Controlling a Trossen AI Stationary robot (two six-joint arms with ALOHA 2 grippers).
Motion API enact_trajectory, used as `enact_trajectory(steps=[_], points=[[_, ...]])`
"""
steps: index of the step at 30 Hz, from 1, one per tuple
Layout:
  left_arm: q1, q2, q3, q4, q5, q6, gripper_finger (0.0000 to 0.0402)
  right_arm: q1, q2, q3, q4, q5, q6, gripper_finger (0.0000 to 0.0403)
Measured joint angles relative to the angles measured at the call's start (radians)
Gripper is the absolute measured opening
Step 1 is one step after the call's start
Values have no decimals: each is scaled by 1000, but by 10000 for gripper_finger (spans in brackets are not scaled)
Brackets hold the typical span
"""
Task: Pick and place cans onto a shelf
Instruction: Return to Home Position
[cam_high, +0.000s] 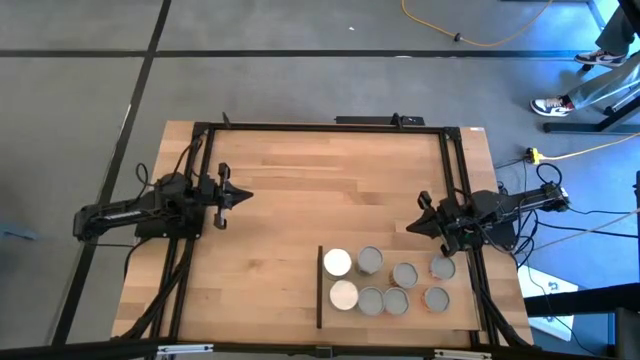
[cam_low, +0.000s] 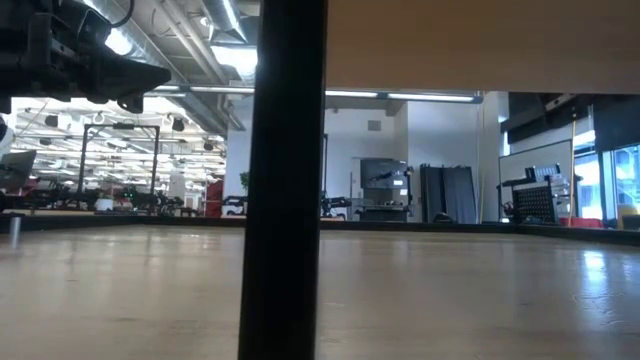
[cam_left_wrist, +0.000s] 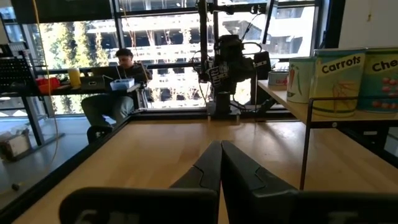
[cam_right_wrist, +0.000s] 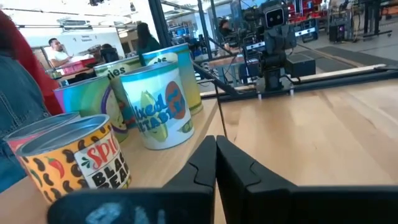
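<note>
The left gripper (cam_high: 238, 196) hangs over the left side of the worktop (cam_high: 300, 180), well apart from the shelf (cam_high: 388, 280). In its wrist view its two dark fingers (cam_left_wrist: 205, 171) meet at the tips, pressed together with nothing between them. The right gripper (cam_high: 418, 224) sits over the right side of the worktop, near the far edge of the shelf. Its fingers (cam_right_wrist: 239, 168) are likewise together and empty.

The shelf lies in the near right part of the worktop, with a thin dark strip (cam_high: 320, 288) along its left short edge. Eight cans (cam_high: 405, 274) stand upright on it in a loose cluster. Two white-topped cans (cam_high: 337, 262) are just beside the strip, and the grey-topped ones are spread to their right.

From the right wrist view, a can labelled with spicy black beans (cam_right_wrist: 78, 155) stands nearest, with a can showing corn (cam_right_wrist: 155, 106) beside it. The left wrist view shows a carrots can (cam_left_wrist: 339, 78) on the raised board above a thin dark leg (cam_left_wrist: 305, 146).
</note>
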Motion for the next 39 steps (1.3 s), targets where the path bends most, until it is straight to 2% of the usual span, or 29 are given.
enact_trajectory(steps=[39], points=[[0,0,0,0,-1,0,0,0,0,0,1,0,19,10]])
